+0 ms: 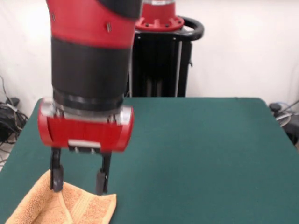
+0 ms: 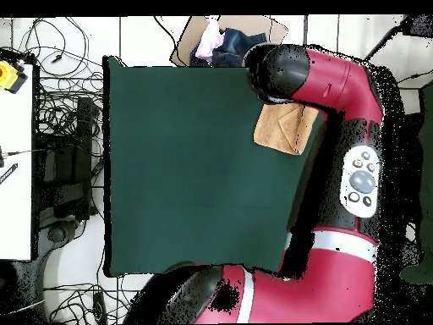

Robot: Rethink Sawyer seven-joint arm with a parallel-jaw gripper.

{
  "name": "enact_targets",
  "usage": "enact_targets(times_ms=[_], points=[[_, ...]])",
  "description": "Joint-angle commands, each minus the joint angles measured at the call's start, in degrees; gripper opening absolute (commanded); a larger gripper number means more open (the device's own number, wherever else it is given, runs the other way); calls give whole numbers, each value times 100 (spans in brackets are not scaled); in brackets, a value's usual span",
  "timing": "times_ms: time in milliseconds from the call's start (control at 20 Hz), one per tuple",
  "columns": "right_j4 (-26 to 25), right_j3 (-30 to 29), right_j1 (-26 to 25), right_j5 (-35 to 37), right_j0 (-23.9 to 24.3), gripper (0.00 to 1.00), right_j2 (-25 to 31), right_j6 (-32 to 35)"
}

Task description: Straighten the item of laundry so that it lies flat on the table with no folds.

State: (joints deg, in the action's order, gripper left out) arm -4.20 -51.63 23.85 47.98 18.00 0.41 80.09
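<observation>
Towel: light orange terry-cloth hand towel (image 1: 65,207) lying at a corner of the bench, near its edge, close to the camera in the front view; in the overhead view (image 2: 279,129) showing partly under the arm.
Bench: large rectangular bench with dark green felt-like top (image 1: 196,149), mostly bare, much bigger than the towel.
Tool: black two-finger tool (image 1: 78,183) on the red and black arm, hanging straight down over the towel, fingers spread apart, not pinching anything; tips standing well above the cloth surface, not touching it.
Folds showing: one corner turned over onto the rest in the front view, with a raised ridge running between the two fingers; woven band stripe showing on the folded part; outline in the overhead view not a clean rectangle.
Done: probably little or nothing, judging by the doubled layers.
Left: gripping a folded edge or corner, pulling it outward, then smoothing the remaining creases until lying in a single layer.
Progress: looking like an early stage, tool being positioned for a grasp.
Caution: towel sitting near the bench edge, so pulling toward the middle seeming safer.
</observation>
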Motion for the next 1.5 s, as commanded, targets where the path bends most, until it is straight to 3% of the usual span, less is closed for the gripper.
enact_targets(times_ms=[50,1000,1500], points=[[-510,-377,-698,-248,-122,100,531,-445],[-1607,1039,-2170,-184,-575,100,-322,701],[-1517,673,-1896,980,-781,100,-806,962]])
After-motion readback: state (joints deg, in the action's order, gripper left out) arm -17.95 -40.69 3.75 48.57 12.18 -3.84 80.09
